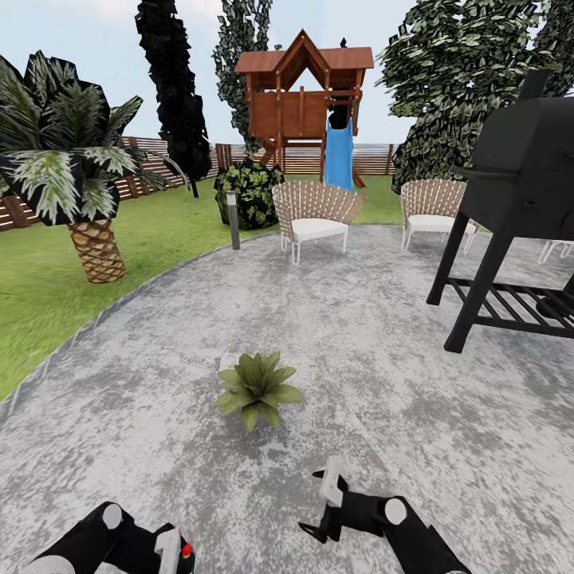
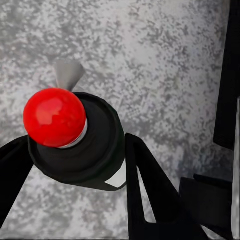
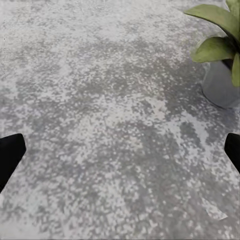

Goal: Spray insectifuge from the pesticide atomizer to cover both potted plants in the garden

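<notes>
A small dark bottle-shaped pesticide atomizer (image 2: 80, 145) with a round red cap and a white band is clamped between the black fingers (image 2: 150, 195) of the left gripper (image 1: 171, 554), low over the grey mottled paved patio (image 1: 383, 383). A low potted plant (image 1: 257, 388) with pointed olive-green leaves is seen standing near the patio's middle, in front of both arms. The right gripper (image 1: 323, 498) is held with its fingers (image 3: 10, 155) spread apart, grasping nothing.

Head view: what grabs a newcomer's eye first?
A small potted plant sits alone on the grey patio, straight ahead of both arms. Behind it stand two wicker chairs, a black grill at right and a wooden playhouse with a blue slide. The left gripper clamps the pesticide atomizer.
</notes>
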You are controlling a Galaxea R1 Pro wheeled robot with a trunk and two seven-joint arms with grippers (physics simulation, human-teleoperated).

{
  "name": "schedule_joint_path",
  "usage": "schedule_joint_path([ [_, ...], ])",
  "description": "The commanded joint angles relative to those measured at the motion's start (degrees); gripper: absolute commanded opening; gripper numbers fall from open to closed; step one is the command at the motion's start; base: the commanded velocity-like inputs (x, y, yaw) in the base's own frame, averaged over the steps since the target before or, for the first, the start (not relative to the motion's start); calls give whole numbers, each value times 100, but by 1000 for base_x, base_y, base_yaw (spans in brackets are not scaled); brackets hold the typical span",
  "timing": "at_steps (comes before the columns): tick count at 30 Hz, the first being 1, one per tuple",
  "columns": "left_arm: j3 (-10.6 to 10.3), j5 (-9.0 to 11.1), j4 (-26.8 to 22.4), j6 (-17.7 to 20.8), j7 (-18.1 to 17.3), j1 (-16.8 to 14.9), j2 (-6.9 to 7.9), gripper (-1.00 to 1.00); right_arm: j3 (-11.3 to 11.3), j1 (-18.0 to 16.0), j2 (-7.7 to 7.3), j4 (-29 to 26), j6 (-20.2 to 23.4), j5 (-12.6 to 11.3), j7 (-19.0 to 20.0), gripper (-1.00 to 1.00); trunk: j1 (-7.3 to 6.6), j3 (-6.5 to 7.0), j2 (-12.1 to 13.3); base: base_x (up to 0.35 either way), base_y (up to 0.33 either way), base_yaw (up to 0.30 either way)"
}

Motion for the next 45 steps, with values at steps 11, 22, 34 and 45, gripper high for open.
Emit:
schedule_joint_path([
  [11,53,-575,-284,276,-201,-3,-148,-100,-26,-59,210,-23,23,360,439,-100,-1,-5,-2,0,0,0],
  [22,-75,-764,-473,235,92,-3,-930,-100,600,-80,574,-32,30,386,553,-100,-1,-5,-2,0,0,0],
  [34,-343,-743,-857,197,145,-114,-1444,-100,659,-112,586,-17,25,387,539,-100,-1,-5,-2,0,0,0],
  [45,-347,-713,-857,169,125,-197,-1515,-100,651,-112,565,-24,24,392,529,-100,-1,-5,-2,0,0,0],
])
